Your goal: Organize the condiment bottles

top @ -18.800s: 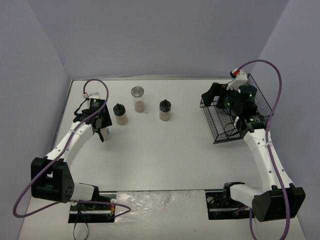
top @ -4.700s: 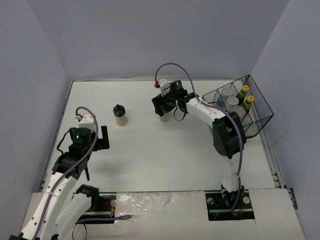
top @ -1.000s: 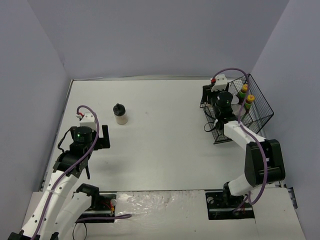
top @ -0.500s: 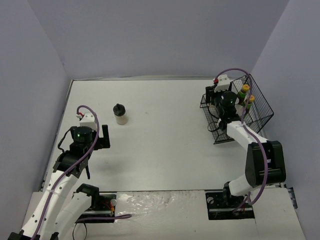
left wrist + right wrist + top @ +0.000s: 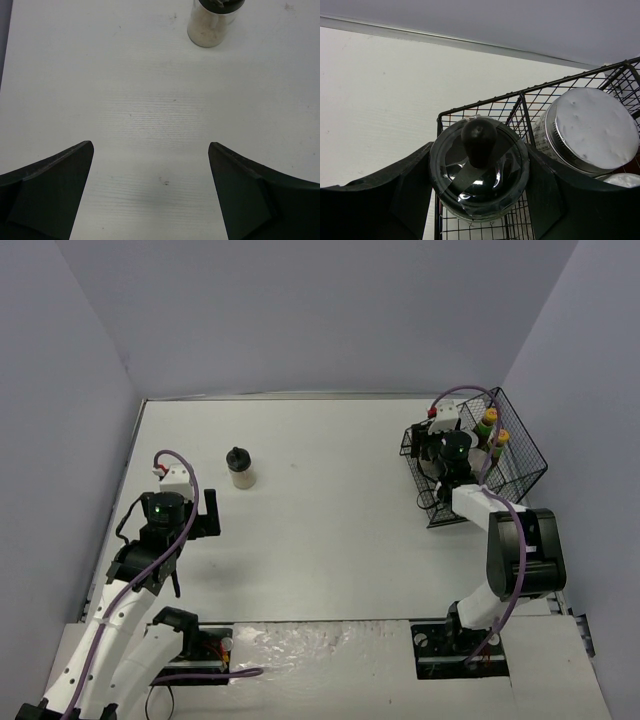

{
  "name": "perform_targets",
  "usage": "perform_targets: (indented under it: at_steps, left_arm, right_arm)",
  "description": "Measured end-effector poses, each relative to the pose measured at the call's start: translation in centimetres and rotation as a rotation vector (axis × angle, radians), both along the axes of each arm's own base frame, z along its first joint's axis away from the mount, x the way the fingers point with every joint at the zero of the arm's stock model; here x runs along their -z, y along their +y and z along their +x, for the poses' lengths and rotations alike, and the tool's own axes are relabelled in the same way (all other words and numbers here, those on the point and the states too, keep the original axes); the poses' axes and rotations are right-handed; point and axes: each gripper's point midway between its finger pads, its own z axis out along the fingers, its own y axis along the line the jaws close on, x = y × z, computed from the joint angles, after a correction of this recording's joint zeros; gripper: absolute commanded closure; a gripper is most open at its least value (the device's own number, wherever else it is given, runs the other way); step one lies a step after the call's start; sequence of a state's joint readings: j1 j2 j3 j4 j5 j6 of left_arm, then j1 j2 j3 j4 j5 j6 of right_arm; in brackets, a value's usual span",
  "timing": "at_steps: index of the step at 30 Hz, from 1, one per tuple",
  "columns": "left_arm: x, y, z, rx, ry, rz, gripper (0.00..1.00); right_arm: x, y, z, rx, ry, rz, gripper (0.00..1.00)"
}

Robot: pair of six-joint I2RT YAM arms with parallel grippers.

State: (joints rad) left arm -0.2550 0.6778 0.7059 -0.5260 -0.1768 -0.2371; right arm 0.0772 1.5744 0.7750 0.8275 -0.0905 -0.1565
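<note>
My right gripper [image 5: 479, 150] is shut on a black-lidded beige jar [image 5: 478, 167], held just inside the far-left corner of the black wire basket [image 5: 480, 105]. A silver-lidded shaker [image 5: 590, 131] stands in the basket right beside it. From above, the right gripper [image 5: 440, 445] is at the left end of the basket [image 5: 520, 475], and two yellow-capped sauce bottles [image 5: 489, 420] stand at its far right. A second black-lidded jar [image 5: 240, 468] stands alone on the table. My left gripper [image 5: 150, 147] is open over bare table, short of that jar [image 5: 212, 22].
The white table [image 5: 320, 510] is closed in by grey walls on three sides. The basket sits tilted at the far right, near the right wall. The left gripper [image 5: 205, 515] hovers at the near left.
My right gripper has closed on the black-lidded jar and carried it in over the basket's left corner. The left arm has moved up and aside, and its gripper has opened.
</note>
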Motion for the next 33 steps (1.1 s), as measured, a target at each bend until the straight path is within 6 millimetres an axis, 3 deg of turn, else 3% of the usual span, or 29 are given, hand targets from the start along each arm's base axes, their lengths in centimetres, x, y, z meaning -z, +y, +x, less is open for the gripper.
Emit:
perform_targets:
  at_steps: [4, 6, 10, 21, 28, 33]
  left_arm:
    - [0.0, 0.0, 0.0, 0.000, 0.000, 0.000, 0.03]
    - [0.0, 0.0, 0.0, 0.000, 0.000, 0.000, 0.03]
    - [0.0, 0.0, 0.0, 0.000, 0.000, 0.000, 0.03]
    - [0.0, 0.0, 0.0, 0.000, -0.001, 0.000, 0.03]
    - [-0.1, -0.1, 0.0, 0.005, -0.002, -0.004, 0.03]
    - [0.0, -0.5, 0.0, 0.021, 0.000, -0.017, 0.03]
  right_arm:
    - [0.0, 0.0, 0.0, 0.003, -0.013, 0.011, 0.58]
    - [-0.1, 0.0, 0.0, 0.004, -0.019, 0.015, 0.44]
    - [-0.1, 0.0, 0.0, 0.007, -0.023, 0.020, 0.30]
    - [-0.8, 0.2, -1.1, 0.001, 0.000, 0.035, 0.15]
    - [-2.9, 0.1, -2.1, 0.002, -0.022, 0.038, 0.11]
    - [-4.3, 0.0, -3.2, 0.005, -0.007, 0.042, 0.02]
